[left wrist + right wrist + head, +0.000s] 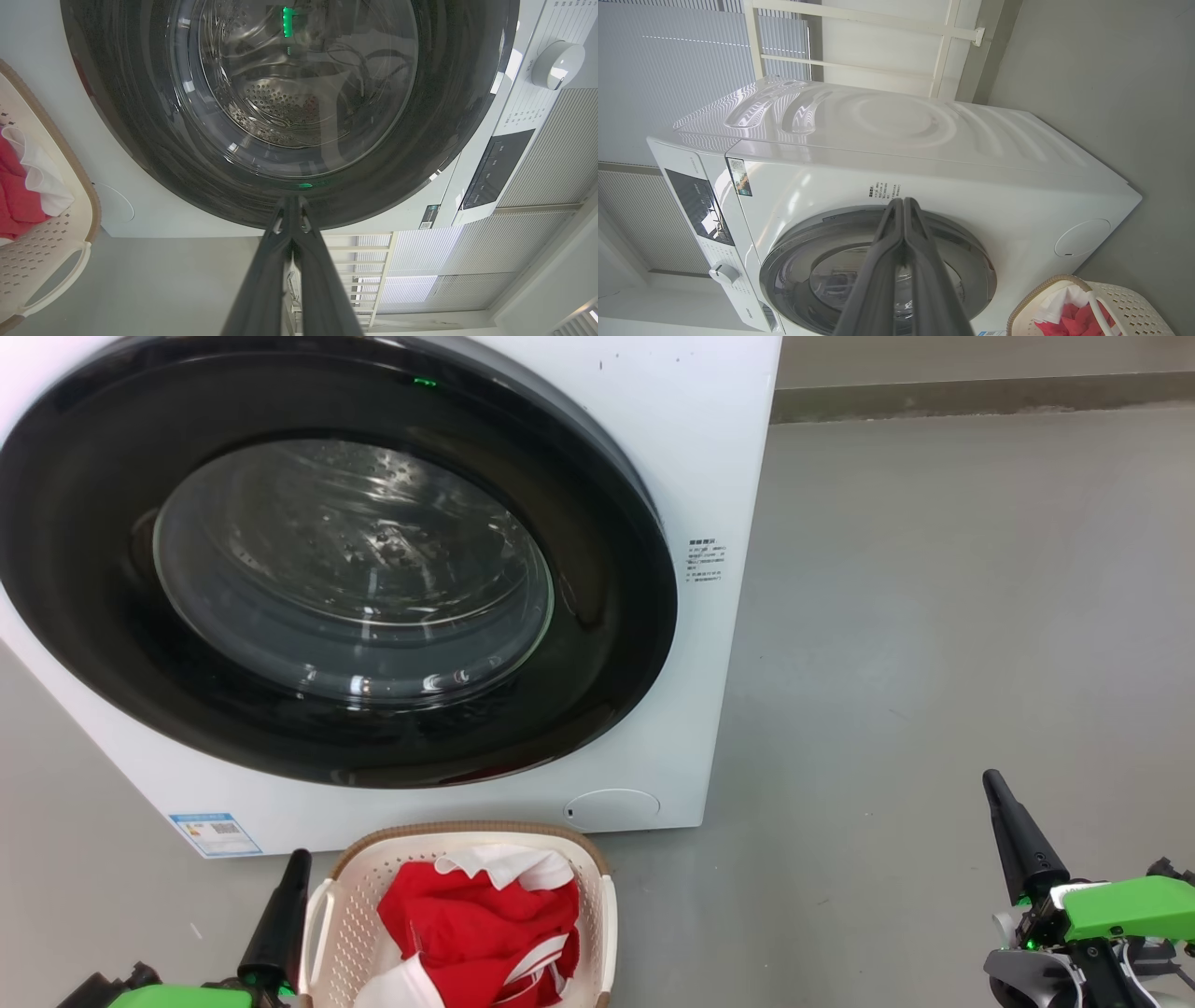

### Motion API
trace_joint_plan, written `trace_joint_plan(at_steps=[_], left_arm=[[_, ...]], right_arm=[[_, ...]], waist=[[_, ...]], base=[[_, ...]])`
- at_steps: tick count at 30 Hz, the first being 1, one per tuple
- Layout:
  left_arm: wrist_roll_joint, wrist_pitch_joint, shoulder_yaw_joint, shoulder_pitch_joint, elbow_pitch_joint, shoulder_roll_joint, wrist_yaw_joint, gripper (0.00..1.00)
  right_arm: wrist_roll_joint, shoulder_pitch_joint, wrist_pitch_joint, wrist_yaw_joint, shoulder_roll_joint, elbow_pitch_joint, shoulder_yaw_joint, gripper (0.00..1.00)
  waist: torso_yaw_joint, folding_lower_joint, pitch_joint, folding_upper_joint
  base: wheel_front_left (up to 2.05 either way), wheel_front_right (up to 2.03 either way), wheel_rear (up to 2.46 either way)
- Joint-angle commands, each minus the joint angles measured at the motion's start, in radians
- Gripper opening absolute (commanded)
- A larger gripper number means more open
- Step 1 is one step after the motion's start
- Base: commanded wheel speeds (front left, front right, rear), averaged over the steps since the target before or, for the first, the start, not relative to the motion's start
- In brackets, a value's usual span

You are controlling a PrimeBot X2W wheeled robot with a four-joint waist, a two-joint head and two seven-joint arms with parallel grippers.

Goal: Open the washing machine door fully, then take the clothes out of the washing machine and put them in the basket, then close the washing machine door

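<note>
The washing machine door (pixel 597 644) lies flat against the white washing machine (pixel 719 457), and bare steel drum shows through its glass. Red and white clothes (pixel 476 919) fill the cream basket (pixel 467 828) on the floor just in front of the machine. My left gripper (pixel 297 859) is shut and empty, close beside the basket's left handle. In the left wrist view the left gripper (pixel 292 200) points at the door's black rim (pixel 140 140). My right gripper (pixel 991 782) is shut and empty over the floor at the lower right. In the right wrist view the right gripper (pixel 903 201) points toward the machine (pixel 924 140).
Grey floor (pixel 934 616) stretches to the machine's right as far as the wall base (pixel 980 397). A dial (pixel 556 65) and a dark control panel (pixel 495 172) sit at the top of the machine's front. A white railing (pixel 878 42) and ribbed panels stand behind it.
</note>
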Motion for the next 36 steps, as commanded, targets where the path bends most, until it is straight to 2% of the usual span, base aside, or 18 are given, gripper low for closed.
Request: trace_joint_plan(at_steps=[1, 36], left_arm=[[-0.007, 0.006, 0.037, -0.041, -0.02, 0.013, -0.006, 0.0], [-0.006, 0.007, 0.039, -0.041, -0.021, 0.012, -0.006, 0.0]], right_arm=[[0.003, -0.041, 0.005, -0.001, -0.005, -0.03, 0.014, 0.0], [0.0, -0.042, 0.008, -0.001, -0.002, -0.03, 0.01, 0.0]], waist=[[0.0, -0.0001, 0.0, 0.0], [0.0, -0.0001, 0.0, 0.0]], base=[[0.0, 0.0, 0.0], [0.0, 0.0, 0.0]])
